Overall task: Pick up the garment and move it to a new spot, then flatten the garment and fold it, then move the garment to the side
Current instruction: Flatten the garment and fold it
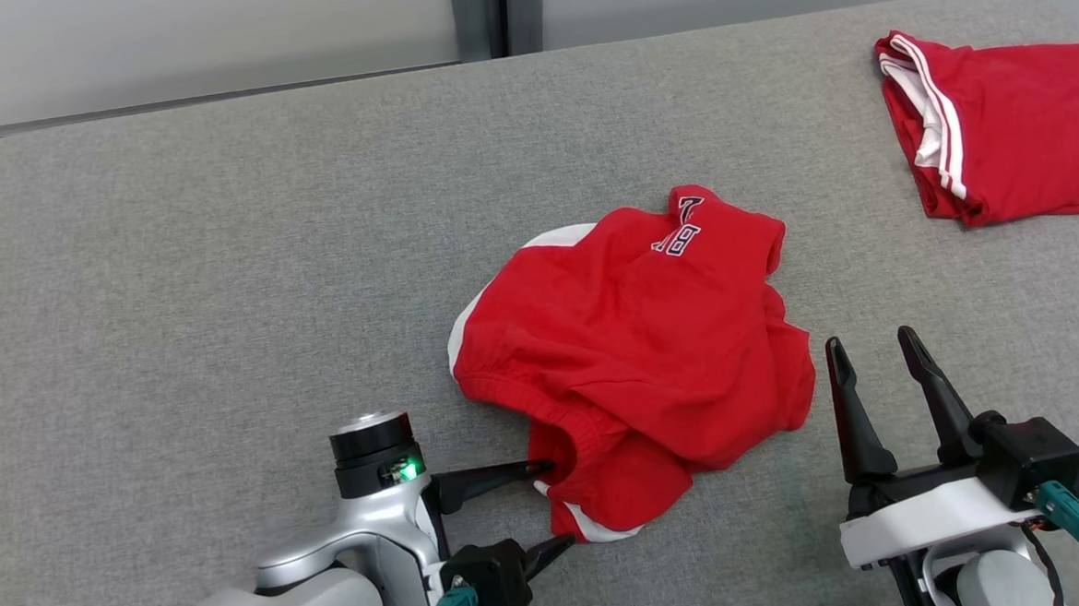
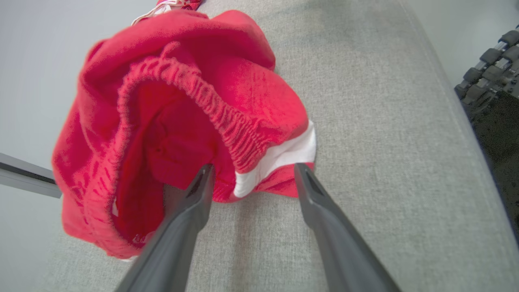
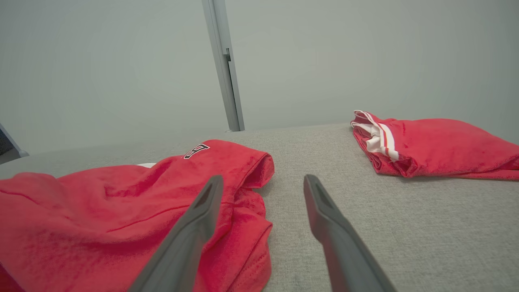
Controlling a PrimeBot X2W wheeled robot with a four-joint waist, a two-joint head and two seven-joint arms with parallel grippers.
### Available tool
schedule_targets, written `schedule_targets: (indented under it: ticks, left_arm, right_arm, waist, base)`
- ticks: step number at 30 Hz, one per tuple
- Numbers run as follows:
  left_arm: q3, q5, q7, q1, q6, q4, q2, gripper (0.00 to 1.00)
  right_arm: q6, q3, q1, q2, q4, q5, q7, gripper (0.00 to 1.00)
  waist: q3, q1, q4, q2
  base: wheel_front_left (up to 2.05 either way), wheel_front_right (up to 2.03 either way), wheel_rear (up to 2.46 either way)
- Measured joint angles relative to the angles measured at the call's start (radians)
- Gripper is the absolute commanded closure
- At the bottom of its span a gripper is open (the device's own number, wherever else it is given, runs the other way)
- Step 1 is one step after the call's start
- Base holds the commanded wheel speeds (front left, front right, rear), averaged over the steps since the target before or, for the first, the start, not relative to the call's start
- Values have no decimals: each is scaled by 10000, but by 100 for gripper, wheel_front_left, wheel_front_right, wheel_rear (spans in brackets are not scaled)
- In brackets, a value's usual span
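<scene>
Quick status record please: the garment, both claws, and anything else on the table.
garment: red shorts, crumpled mid-table, not yet flattened
left claw: open, fingertips straddling the white-striped corner by the waistband
right claw: open, beside the shorts' right edge, holding nothing
other: folded red garment, far right
surface: grey fabric table

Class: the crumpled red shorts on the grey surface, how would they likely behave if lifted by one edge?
Probably floppy: the red shorts lie in bunched folds. Lifted by the elastic waistband, they would likely dangle and unfurl. Pushed, they may bunch rather than slide on the textured grey surface.
</scene>
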Motion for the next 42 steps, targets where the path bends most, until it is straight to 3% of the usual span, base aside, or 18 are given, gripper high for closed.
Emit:
schedule_targets:
  ticks: [6,8,10,19,21,24,28,31,35,42]
  left_arm:
    - [-102,69,-107,-46,0,219,-84,2]
    - [-119,73,-140,-55,0,405,-123,45]
    - [-123,71,-207,-111,0,566,-173,100]
    - [-163,-345,-100,-196,0,750,-21,100]
    - [-151,-1609,-73,2,0,163,29,100]
    - [-234,-4291,890,368,-2,-1603,178,100]
    - [-125,-8213,2077,-1075,2,-3689,913,100]
    - [477,-10771,2715,-1999,2,-4374,1112,100]
    - [1402,-12893,3492,-3244,2,-4222,1112,100]
    - [2637,-14247,3864,-5025,2,-2888,163,100]
  right_arm:
    - [0,8,-16,-21,-36,0,0,0]
    - [0,35,-27,-25,-38,0,0,0]
    - [0,36,-29,-31,-46,2,0,0]
    - [0,38,64,-107,-36,0,0,0]
    - [0,84,99,-102,-19,12,-2,0]
    - [0,180,142,-75,46,92,0,0]
    - [0,230,152,-10,115,199,-2,0]
    - [0,276,110,44,199,286,0,0]
    - [0,305,44,71,293,435,0,0]
    - [0,190,-35,75,301,859,0,0]
  waist:
    - [83,0,-155,0]
    - [94,0,-213,0]
    - [96,0,-263,0]
    - [-214,-1,-398,0]
    - [-330,0,-436,0]
    - [-514,0,-512,0]
    - [-671,0,-665,0]
    - [-702,0,-839,0]
    - [-695,0,-1160,0]
    - [-651,0,-1699,0]
  base:
    - [0,0,0]
    - [0,0,0]
    - [0,0,0]
    - [0,0,0]
    - [0,0,0]
    - [0,0,0]
    - [0,0,0]
    - [0,0,0]
    - [0,0,0]
    - [0,0,0]
